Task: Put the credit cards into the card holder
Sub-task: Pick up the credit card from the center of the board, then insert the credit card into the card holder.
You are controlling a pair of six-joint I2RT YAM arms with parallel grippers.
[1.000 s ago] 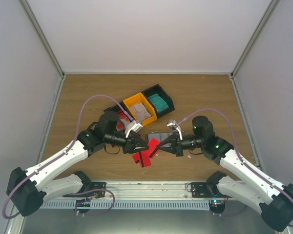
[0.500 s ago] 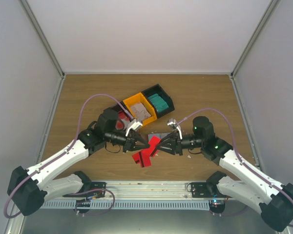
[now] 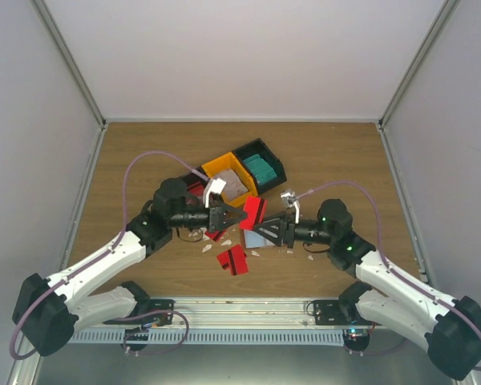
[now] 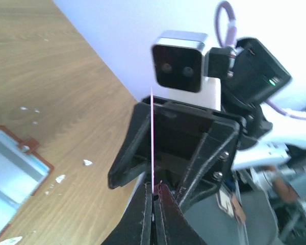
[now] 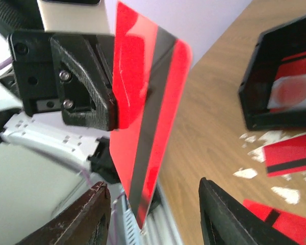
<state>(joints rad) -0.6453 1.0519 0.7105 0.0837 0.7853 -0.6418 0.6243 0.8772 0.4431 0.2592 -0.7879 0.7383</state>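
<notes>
Above the middle of the counter, the left tool is clenching one red credit card. It is holding the card by a long edge, as the right wrist view shows, so the long axis is running across the tool's reach and the face is turning toward the right arm.

The card holder is lying open on the counter just below this card, on its near side. The right tool is moving high above the holder and is the nearer one to it. It is released and gripping nothing (in its own view the fingers are standing apart).

I am judging that the card is needing to tip down toward a pocket.

Only the left wrist view is showing the card edge-on as a thin line, plus the holder's pale blue pockets. The right wrist view and the top view are showing the black stripe. Only the top view is showing the teal cards in the black bin.
</notes>
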